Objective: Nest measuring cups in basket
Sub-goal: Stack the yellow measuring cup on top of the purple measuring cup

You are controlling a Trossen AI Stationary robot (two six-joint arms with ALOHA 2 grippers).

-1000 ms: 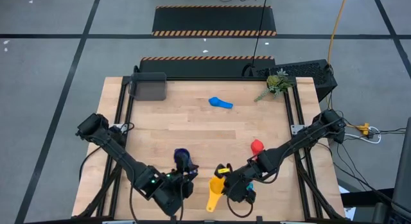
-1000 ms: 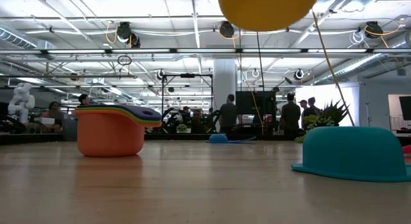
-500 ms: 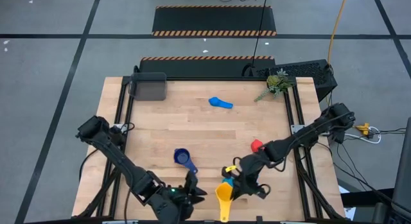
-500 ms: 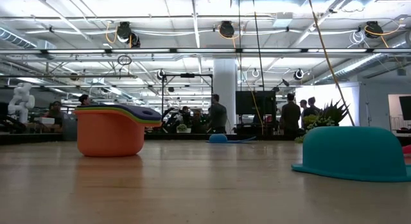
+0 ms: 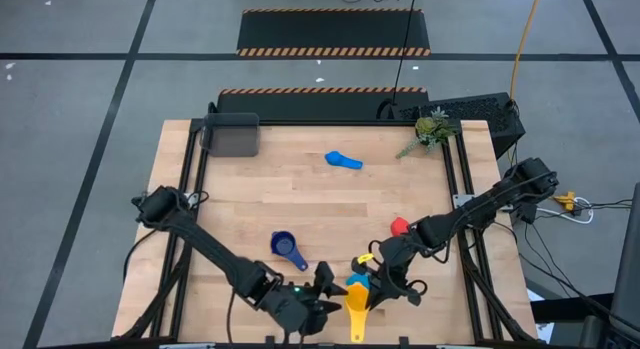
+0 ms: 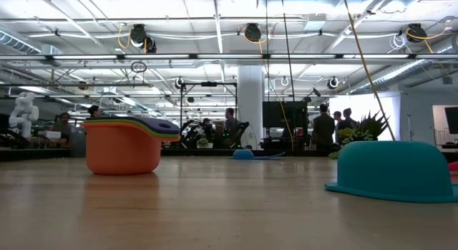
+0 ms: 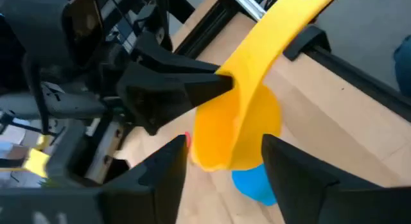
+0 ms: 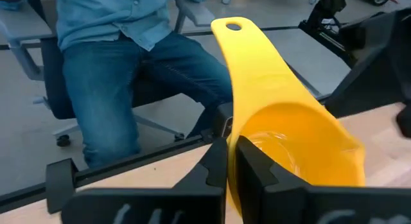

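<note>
My right gripper (image 5: 368, 289) (image 8: 232, 163) is near the table's near edge, shut on the yellow cup (image 5: 354, 305) (image 8: 289, 140). A light blue cup (image 5: 357, 281) (image 7: 257, 184) lies mouth-down on the table under it. My left gripper (image 5: 330, 294) (image 7: 225, 166) is open just left of the yellow cup; its fingers stand either side of the cup without touching it. A nested stack, orange outside and dark blue on top (image 5: 288, 247) (image 6: 125, 145), sits upright left of centre. The red cup (image 5: 400, 227) and another light blue cup (image 5: 343, 160) lie apart. The grey basket (image 5: 232, 136) stands at the far left corner. My right gripper pinches the yellow cup's wall (image 8: 232, 137) beside the root of its handle, one finger (image 8: 253, 161) inside the bowl and one outside. The cup is lifted clear of the table. Its handle (image 8: 247, 51) points toward the near edge.
A green plant sprig (image 5: 432, 129) lies at the far right corner. A seated person's legs (image 8: 128, 76) show just beyond the near edge. Bare wood lies between the stack and the basket.
My left gripper has left the nested stack, gone toward the near edge, then right to the yellow cup. My right gripper has carried the yellow cup slightly toward the near edge and up out of the low view, its handle swinging round to point at the near edge.
</note>
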